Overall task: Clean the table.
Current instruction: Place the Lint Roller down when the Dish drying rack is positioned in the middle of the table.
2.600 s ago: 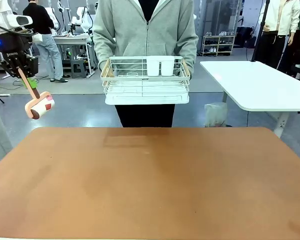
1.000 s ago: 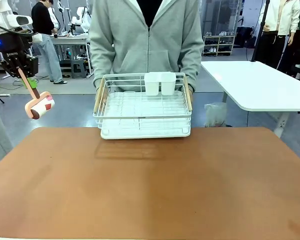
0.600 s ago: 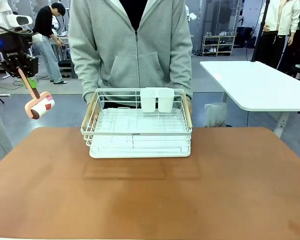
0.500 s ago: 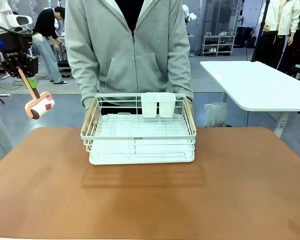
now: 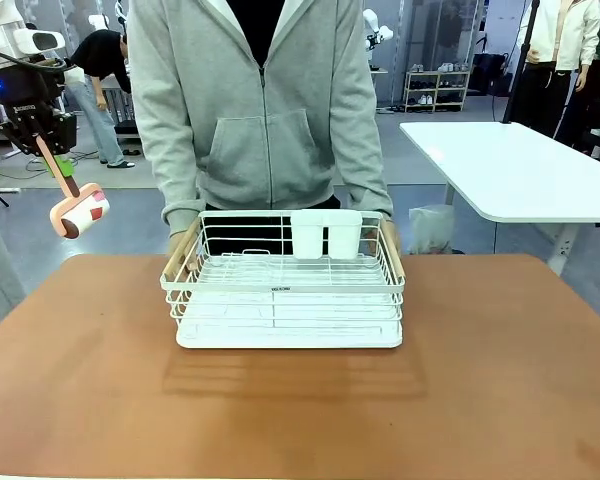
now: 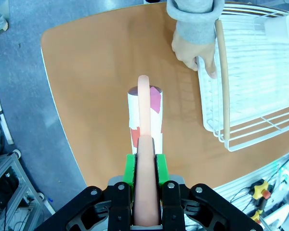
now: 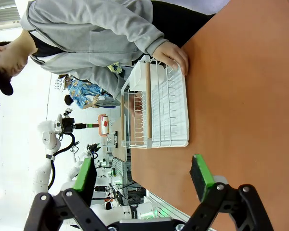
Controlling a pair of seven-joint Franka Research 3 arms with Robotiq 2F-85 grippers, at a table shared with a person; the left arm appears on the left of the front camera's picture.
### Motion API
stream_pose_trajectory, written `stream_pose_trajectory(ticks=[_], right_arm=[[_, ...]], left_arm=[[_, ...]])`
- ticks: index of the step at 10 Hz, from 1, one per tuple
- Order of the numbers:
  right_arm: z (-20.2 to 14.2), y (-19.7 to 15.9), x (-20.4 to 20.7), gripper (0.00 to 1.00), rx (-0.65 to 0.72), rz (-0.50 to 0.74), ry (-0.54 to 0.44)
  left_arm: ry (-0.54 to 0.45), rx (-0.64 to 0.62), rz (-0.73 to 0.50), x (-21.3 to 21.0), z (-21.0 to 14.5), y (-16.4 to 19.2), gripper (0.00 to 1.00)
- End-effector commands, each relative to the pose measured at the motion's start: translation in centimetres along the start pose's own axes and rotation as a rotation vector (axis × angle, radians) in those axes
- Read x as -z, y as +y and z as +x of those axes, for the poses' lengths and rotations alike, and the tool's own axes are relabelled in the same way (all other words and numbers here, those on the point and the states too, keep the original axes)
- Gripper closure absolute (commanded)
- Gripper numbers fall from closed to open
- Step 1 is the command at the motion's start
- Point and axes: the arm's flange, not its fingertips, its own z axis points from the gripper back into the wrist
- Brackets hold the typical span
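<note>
Wide reddish-brown table (image 5: 300, 420), smooth and matte, spanning the foreground; near edge and side corners cut off. White wire rack (image 5: 285, 300) near the far edge, centred, held at both wooden side rails by a person's hands (image 6: 195, 50); contact with the top hard to tell. Left gripper (image 6: 144, 166) up off the left corner, pinching a lint roller (image 5: 78, 212) by its handle. Right gripper (image 7: 143, 177) spread, empty, above the table.
</note>
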Motion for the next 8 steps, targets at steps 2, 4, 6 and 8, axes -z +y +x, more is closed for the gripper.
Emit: stream_pose_trajectory(ticks=[2,4,6,8], right_arm=[[-0.16,0.22,-0.08,0.00,-0.001,0.002,-0.003],[-0.16,0.22,-0.08,0.00,-0.001,0.002,-0.003],[-0.16,0.22,-0.08,0.00,-0.001,0.002,-0.003],[-0.16,0.22,-0.08,0.00,-0.001,0.002,-0.003]], left_arm=[[-0.003,0.013,0.009,-0.34,0.03,0.26,0.79],[-0.003,0.013,0.009,-0.34,0.03,0.26,0.79],[-0.003,0.013,0.009,-0.34,0.03,0.26,0.79],[-0.003,0.013,0.009,-0.34,0.03,0.26,0.79]])
